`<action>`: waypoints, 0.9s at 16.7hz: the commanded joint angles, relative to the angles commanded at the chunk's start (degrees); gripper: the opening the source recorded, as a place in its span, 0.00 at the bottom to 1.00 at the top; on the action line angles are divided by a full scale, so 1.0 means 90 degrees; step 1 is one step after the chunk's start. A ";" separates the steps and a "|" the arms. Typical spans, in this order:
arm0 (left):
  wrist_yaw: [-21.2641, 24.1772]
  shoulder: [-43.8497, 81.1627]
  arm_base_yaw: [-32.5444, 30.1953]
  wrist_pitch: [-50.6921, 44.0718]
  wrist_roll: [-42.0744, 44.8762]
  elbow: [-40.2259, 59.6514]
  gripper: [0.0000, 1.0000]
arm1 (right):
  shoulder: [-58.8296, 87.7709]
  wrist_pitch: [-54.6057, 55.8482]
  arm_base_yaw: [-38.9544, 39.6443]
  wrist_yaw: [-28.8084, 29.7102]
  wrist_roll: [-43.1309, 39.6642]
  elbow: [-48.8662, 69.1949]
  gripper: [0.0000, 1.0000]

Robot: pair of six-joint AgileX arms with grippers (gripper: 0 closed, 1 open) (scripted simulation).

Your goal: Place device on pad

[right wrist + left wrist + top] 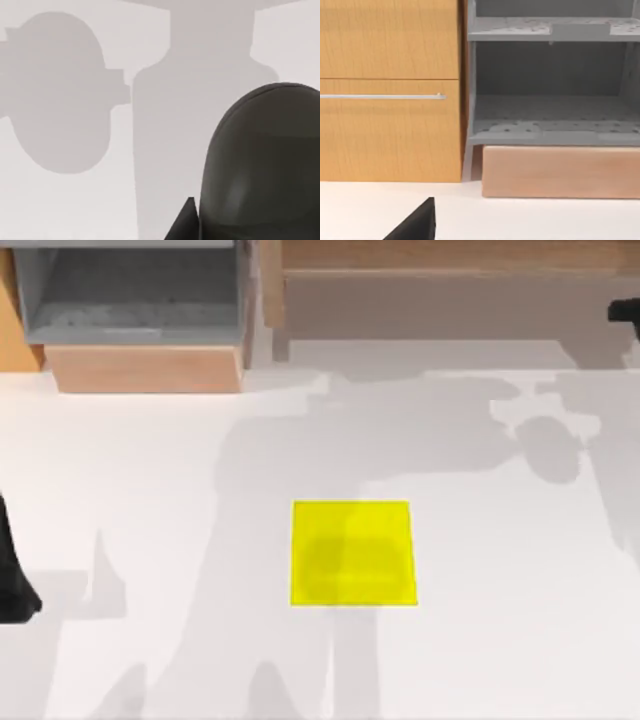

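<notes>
Top view: yellow pad (353, 553) lies bare on the white table (150, 490); right gripper (192, 220) grips the gray device (260, 165).

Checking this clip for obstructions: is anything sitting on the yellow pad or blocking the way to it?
Nothing visible blocks it. The yellow pad lies flat on the white table with only shadows across it. In the right wrist view a dark gray rounded object, possibly the device, sits close to the camera. The gray shelf unit stands at the far edge, apart from the pad.

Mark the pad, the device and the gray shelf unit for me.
Pad (353, 553), top view, middle of the yellow square.
Device (262, 165), right wrist view, rounded gray body.
Shelf unit (552, 134), left wrist view, lower shelf's front.
</notes>
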 joint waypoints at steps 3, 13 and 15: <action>0.0000 0.0000 0.0000 0.0000 0.0000 0.0000 1.00 | 0.0170 0.0003 0.0725 -0.0044 -0.2463 -0.0100 0.00; 0.0000 0.0000 0.0000 0.0000 0.0000 0.0000 1.00 | 0.0511 0.0157 0.3315 -0.0278 -1.1548 -0.0621 0.00; 0.0000 0.0000 0.0000 0.0000 0.0000 0.0000 1.00 | 0.0405 0.0271 0.3737 -0.0280 -1.2841 -0.0709 0.00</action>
